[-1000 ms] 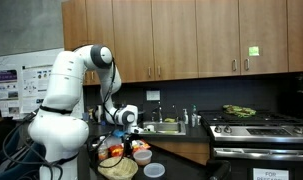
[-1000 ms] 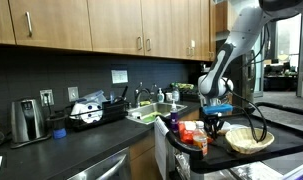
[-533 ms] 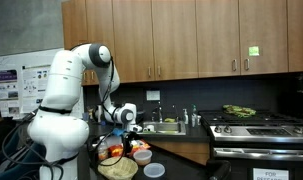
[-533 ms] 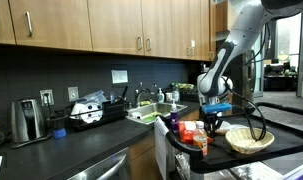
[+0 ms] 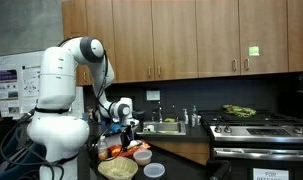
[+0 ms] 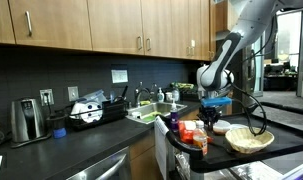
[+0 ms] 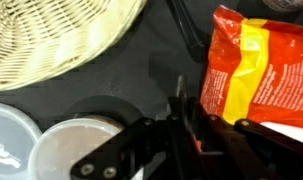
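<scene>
The arm has risen slightly. The claw [image 7: 184, 106] is closed, its tips holding a thin object up beside an orange snack bag [image 7: 246, 70] lying on the dark bench [image 7: 141, 75], near a wicker basket [image 7: 61, 35].

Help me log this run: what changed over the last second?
The arm swung its elbow aside and the gripper rose slightly, shut throughout; nothing was grasped or released. The red-and-yellow snack bag, woven wicker basket and white round tub stayed put.
</scene>
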`<state>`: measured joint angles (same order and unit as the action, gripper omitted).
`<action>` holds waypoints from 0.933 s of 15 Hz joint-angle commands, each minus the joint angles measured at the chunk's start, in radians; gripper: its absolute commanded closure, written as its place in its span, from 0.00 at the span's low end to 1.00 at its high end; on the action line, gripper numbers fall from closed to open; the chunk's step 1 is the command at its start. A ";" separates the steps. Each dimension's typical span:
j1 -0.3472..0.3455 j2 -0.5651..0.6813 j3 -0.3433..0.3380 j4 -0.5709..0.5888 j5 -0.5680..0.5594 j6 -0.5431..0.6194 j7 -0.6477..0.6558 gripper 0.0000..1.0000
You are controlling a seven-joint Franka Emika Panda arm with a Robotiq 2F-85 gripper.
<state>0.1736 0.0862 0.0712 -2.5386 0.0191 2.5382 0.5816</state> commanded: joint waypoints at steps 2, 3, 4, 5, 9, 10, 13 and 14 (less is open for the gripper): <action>0.000 -0.173 0.034 -0.114 -0.003 -0.016 0.096 0.96; -0.004 -0.205 0.043 -0.136 0.016 -0.022 0.114 0.96; -0.006 -0.237 0.053 -0.164 0.037 -0.023 0.137 0.96; -0.007 -0.273 0.063 -0.191 0.066 -0.035 0.158 0.96; 0.001 -0.424 0.099 -0.302 0.205 -0.070 0.234 0.96; -0.002 -0.429 0.110 -0.276 0.220 -0.092 0.264 0.96; -0.012 -0.485 0.144 -0.246 0.238 -0.143 0.376 0.96; -0.010 -0.501 0.149 -0.239 0.250 -0.161 0.413 0.96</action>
<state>0.1724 -0.3297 0.1888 -2.7780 0.2313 2.4391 0.8948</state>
